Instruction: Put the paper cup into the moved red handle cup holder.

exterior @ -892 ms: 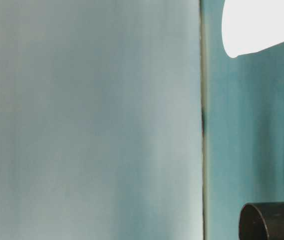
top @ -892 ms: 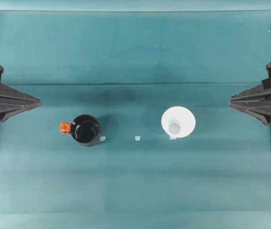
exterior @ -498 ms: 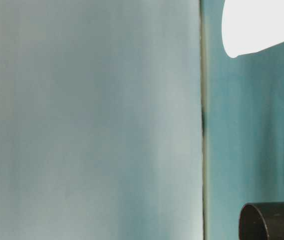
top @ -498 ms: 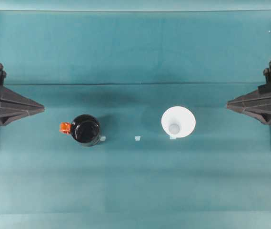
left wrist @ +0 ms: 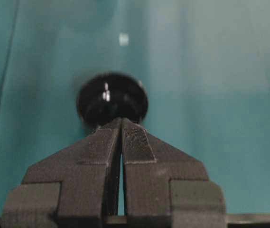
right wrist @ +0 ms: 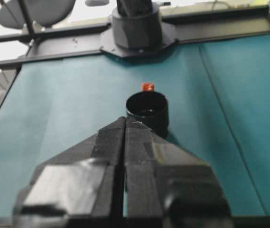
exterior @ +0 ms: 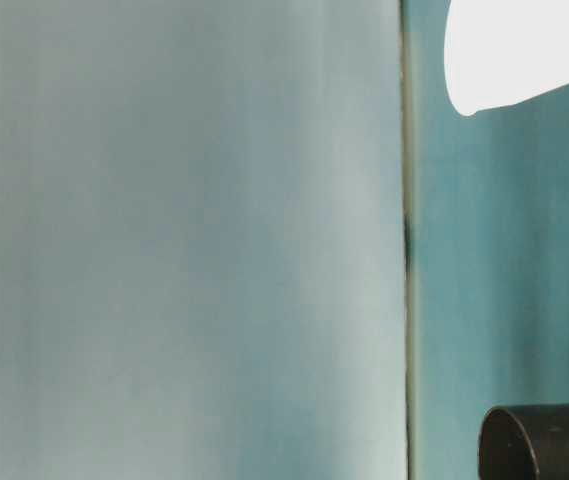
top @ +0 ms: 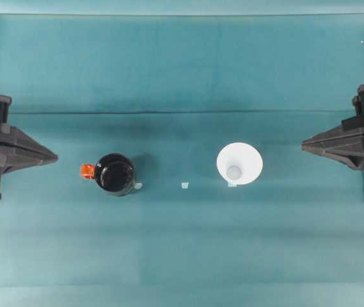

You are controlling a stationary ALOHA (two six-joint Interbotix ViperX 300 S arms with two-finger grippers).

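The white paper cup stands upright, mouth up, right of the table's middle; its side is also seen in the table-level view. The glossy black red handle cup holder stands left of middle, its orange tab pointing left toward my left gripper. That gripper is shut and empty, a hand's width from the holder, with its tips aimed at it. My right gripper is shut and empty, well to the right of the cup. Its wrist view looks past the closed tips to the holder.
Small pale tape marks lie on the teal cloth between cup and holder. The holder's rim appears in the table-level view. The left arm's base and black rails sit at the table's far end in the right wrist view.
Both arms have shifted slightly at the table's sides, the right gripper's tip creeping a little toward the cup. Cup and holder have not moved.
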